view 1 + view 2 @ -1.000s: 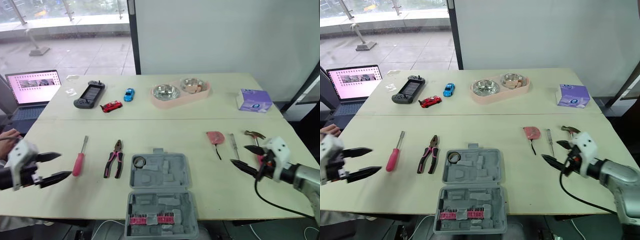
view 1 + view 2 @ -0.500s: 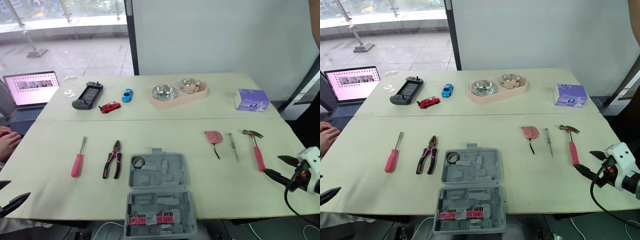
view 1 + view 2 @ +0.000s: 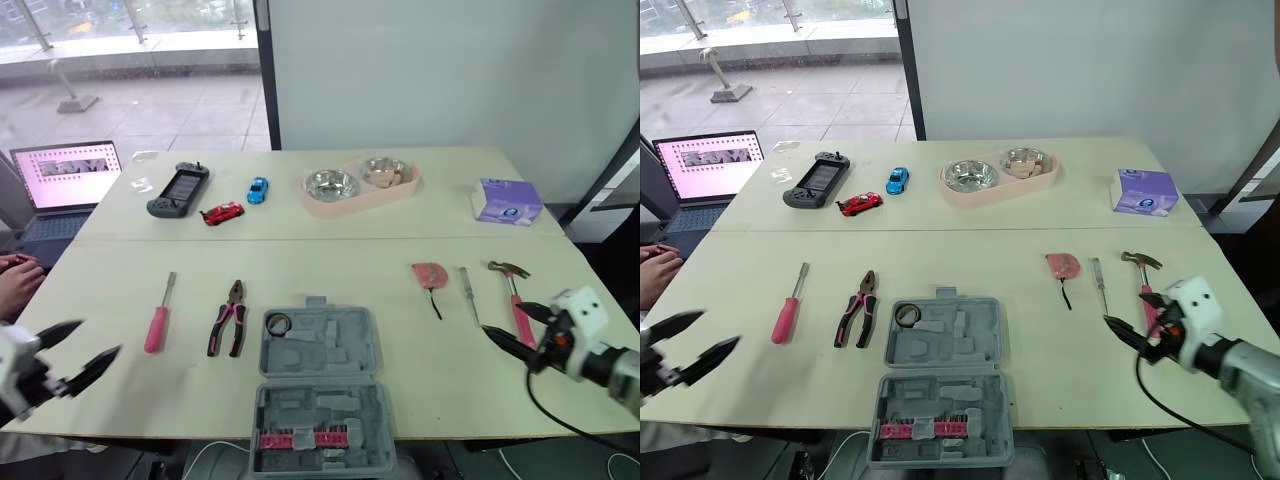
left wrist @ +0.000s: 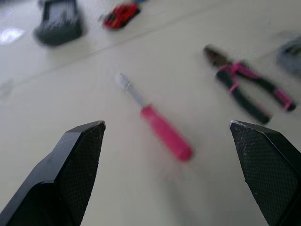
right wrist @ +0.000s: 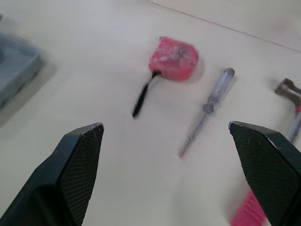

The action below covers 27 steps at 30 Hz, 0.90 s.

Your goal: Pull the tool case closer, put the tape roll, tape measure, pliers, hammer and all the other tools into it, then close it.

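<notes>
At 6 o'clock on the counter (image 3: 350, 265), right at the near edge: tool case (image 3: 318, 395), lying open, both grey halves face up, apparently pulled close enough. Tape roll (image 3: 277, 323) already seated at 11 o'clock in the far half; strip of pink bits (image 3: 303, 440) along 6 o'clock of the near half; other recesses bare. Off at 9 o'clock of the case, pliers (image 3: 229, 318), then pink screwdriver (image 3: 157, 315) beyond. Out at 2 o'clock, tape measure (image 3: 431, 274), slim tester screwdriver (image 3: 467, 290) and hammer (image 3: 514, 295), side by side, apart.

Just beside the hammer's pink handle, right gripper (image 3: 502, 318) hovering, fingers spread wide, grasping nothing. Low at 8 o'clock of the counter, left gripper (image 3: 98, 340), near the pink screwdriver, fingers likewise released and empty.

Step in hand, by judgement: gathering loose tools, tape measure and pink screwdriver likely first. Best to straddle each crosswise, close near the middle for balance, lift level, then set into a matching moulded recess rather than anywhere; otherwise no clean closing.

Farther back at 12 o'clock: pink feeder (image 3: 350, 207), two steel bowls, something brownish in the right one, left apparently bare. Around it, tissue box (image 3: 509, 200), toy cars (image 3: 223, 213), handheld console (image 3: 179, 190), laptop (image 3: 65, 175).
</notes>
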### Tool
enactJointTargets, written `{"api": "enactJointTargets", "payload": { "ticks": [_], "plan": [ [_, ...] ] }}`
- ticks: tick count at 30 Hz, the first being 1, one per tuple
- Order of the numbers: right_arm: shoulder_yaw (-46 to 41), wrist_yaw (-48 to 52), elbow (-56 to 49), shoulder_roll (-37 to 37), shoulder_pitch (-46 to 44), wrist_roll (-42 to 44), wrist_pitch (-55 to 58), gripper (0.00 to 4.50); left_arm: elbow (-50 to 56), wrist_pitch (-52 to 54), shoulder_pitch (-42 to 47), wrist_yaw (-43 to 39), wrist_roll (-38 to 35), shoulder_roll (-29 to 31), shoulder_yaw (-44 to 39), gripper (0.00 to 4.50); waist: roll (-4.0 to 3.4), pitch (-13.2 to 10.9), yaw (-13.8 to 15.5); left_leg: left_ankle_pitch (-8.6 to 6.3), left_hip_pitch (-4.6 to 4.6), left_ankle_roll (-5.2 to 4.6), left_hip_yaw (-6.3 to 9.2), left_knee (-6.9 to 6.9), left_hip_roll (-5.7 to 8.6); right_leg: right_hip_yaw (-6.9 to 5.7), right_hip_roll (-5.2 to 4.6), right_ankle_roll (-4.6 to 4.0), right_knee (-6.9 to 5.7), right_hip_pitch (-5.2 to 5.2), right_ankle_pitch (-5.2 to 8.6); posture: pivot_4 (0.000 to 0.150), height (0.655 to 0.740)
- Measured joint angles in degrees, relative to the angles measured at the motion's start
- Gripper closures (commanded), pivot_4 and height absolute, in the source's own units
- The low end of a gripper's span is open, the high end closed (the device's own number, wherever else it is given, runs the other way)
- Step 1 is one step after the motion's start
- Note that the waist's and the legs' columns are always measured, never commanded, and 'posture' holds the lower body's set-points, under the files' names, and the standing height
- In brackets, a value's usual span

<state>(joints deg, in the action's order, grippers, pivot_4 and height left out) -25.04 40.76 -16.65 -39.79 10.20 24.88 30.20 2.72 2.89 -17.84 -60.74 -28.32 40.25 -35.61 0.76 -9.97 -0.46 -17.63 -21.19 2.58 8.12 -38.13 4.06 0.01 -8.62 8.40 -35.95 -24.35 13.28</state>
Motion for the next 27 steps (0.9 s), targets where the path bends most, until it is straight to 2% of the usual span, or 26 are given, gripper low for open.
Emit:
{"api": "enactJointTargets", "payload": {
  "ticks": [3,6,8,11,16,26,27],
  "plan": [
    [3.9,-11.6,-9.5,8.2,-0.4,0.0,8.2,0.0,10.5,6.0,-1.6,-3.2,-4.6,2.2,5.0,0.05,-0.07,0.0,-0.3,0.0,-0.03,0.01,-0.03,0.01,0.03,0.05,0.0,-0.02,-0.03,-0.09,0.0,0.15,0.7239],
    [9.3,-23.2,-13.9,16.2,-2.9,-3.8,13.4,0.0,16.2,9.3,-1.4,-5.4,-8.1,3.7,7.0,0.05,-0.11,0.0,-0.5,0.0,0.02,0.01,-0.06,0.01,0.0,0.06,0.03,-0.08,-0.06,-0.12,-0.01,0.15,0.7239],
    [14.1,-30.6,-14.6,21.7,-6.8,-7.1,15.7,0.0,20.4,11.8,-1.2,-6.4,-10.1,4.8,9.5,0.05,-0.23,0.0,-0.5,0.02,0.02,0.04,-0.07,0.01,0.01,0.07,0.04,-0.26,-0.05,-0.12,0.05,0.15,0.7239],
    [17.9,-38.0,-11.5,25.9,-11.9,-11.9,16.5,0.0,24.8,14.5,-0.1,-6.5,-12.6,5.0,11.8,0.05,-0.26,0.0,-0.2,0.02,-0.01,0.05,-0.04,0.01,0.06,0.06,0.04,-0.23,-0.05,-0.12,0.03,0.15,0.7239],
    [18.3,-43.0,2.6,27.2,-18.2,-17.3,15.0,0.0,26.3,15.8,1.3,-5.9,-13.4,5.2,13.2,0.05,-0.27,0.0,-0.4,0.03,-0.01,0.04,-0.06,0.01,0.08,0.06,0.05,-0.11,-0.05,-0.12,-0.04,0.15,0.7239],
    [19.1,-41.1,20.5,27.2,-27.6,-19.1,7.0,0.0,27.2,14.8,-0.2,-5.3,-10.9,4.9,14.7,0.05,-0.3,0.0,-0.9,0.03,0.06,0.04,-0.1,0.04,0.03,0.06,0.09,-0.11,-0.08,-0.11,-0.04,0.15,0.7239],
    [19.0,-40.9,22.1,27.2,-28.5,-19.1,6.2,0.25,27.2,14.5,-0.5,-5.1,-10.9,4.6,14.7,0.02,-0.29,0.0,-0.9,0.03,0.06,0.04,-0.1,0.04,0.03,0.06,0.09,-0.1,-0.07,-0.1,-0.04,0.15,0.7239]
  ]
}}
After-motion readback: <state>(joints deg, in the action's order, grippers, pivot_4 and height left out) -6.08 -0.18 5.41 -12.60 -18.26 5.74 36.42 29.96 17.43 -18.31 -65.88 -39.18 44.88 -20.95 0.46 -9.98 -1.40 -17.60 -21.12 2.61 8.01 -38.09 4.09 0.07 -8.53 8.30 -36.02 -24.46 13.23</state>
